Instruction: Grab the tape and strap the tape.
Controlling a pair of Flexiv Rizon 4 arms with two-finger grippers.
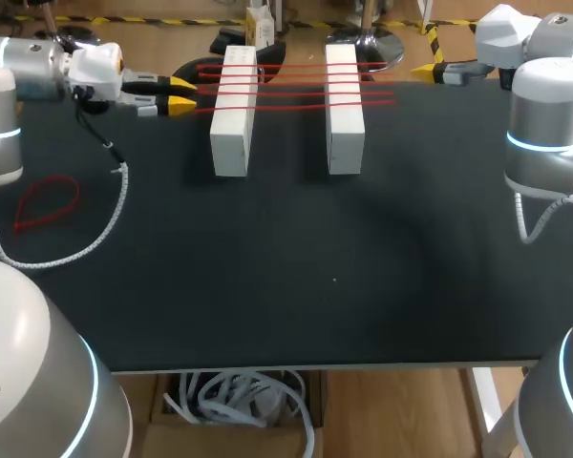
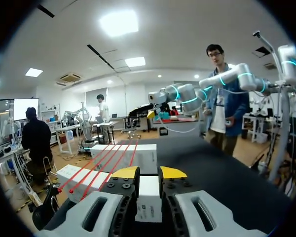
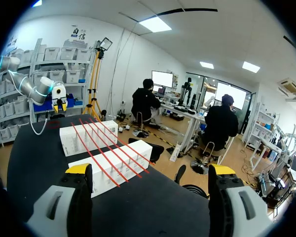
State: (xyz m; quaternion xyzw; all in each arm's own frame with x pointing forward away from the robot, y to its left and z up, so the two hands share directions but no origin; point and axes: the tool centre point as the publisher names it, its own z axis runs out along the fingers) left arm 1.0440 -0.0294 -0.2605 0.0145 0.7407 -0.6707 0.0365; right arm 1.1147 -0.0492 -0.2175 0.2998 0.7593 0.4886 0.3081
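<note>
Far middle of the table (image 1: 315,286): two long white blocks lie side by side with a gap between them, the left block (image 1: 234,110) and the right block (image 1: 345,105). Each runs near to far.
Tape: five red strands (image 1: 291,86) are stretched over both block tops. Their long axis runs left to right, and the ends pass a little beyond each block.
Red loop (image 1: 46,202): lies flat close to the left edge.
Left gripper (image 1: 183,94) (image 2: 148,173): far left, just beside the left block, pointing right. Its fingers are a narrow gap apart and hold nothing.
Right gripper (image 1: 435,70) (image 3: 150,170): at the far right edge, pointing left, well apart from the right block. Its fingers are spread wide and empty.
Open room: bare black surface spans the near half.
Cable (image 1: 95,243): white, curving across the near left.
</note>
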